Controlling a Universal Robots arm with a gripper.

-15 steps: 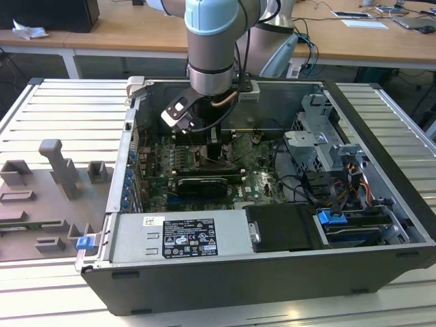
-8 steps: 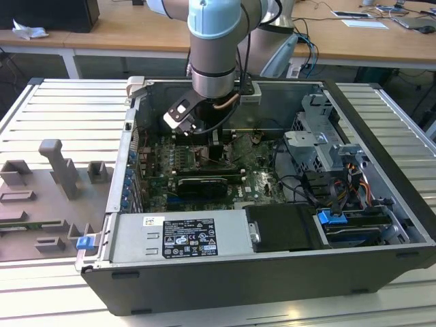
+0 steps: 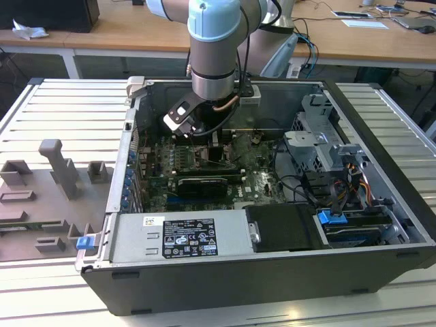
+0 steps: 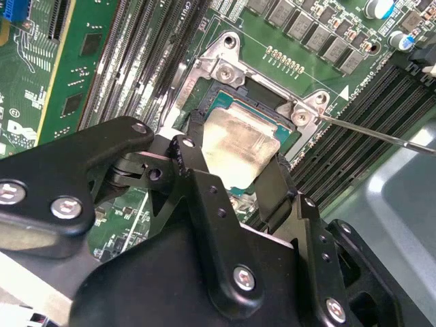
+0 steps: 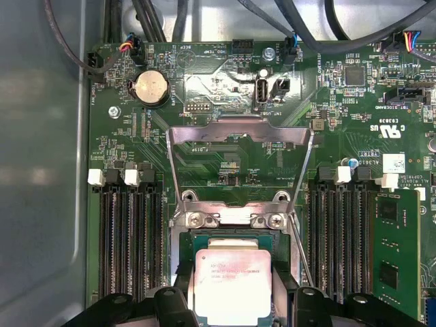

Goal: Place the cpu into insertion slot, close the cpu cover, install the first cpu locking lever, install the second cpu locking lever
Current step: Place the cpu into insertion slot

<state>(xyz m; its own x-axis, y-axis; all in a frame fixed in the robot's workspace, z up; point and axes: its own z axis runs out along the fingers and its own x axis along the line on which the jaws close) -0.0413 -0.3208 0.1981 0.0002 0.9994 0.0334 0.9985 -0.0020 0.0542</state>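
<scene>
Black jointed gripper [image 4: 235, 153] links crowd the front of the second wrist view, and the two dark fingers [image 4: 195, 146] press against opposite edges of the small flat square cpu with the pale silver-beige metal top [image 5: 232, 286], clamping it.

Around all of this lies the open black and grey computer case [image 3: 225, 289], resting on its side on a slatted pale metal table [image 3: 61, 109]. The grey and light-blue robot arm [image 3: 214, 48] reaches down into the case from above. Inside, the green circuit board [image 5: 354, 109] covers the floor of the case. Long narrow black memory slots [image 5: 129, 245] run in banks on both sides of the socket.

The square silver-grey metal cpu cover with the large central window [image 5: 238, 131] stands swung open, clear of the socket, hinged at the socket's far edge. The square dark insertion slot with the silver metal rim [image 5: 231, 213] is uncovered, and the cpu sits in or just over its opening; I cannot tell whether it is fully seated.

A thin silver wire locking lever [image 4: 381, 135] juts out from beside the slot's rim, unlatched. A round silver coin battery [image 5: 151, 88] sits on the board beyond the cover.
</scene>
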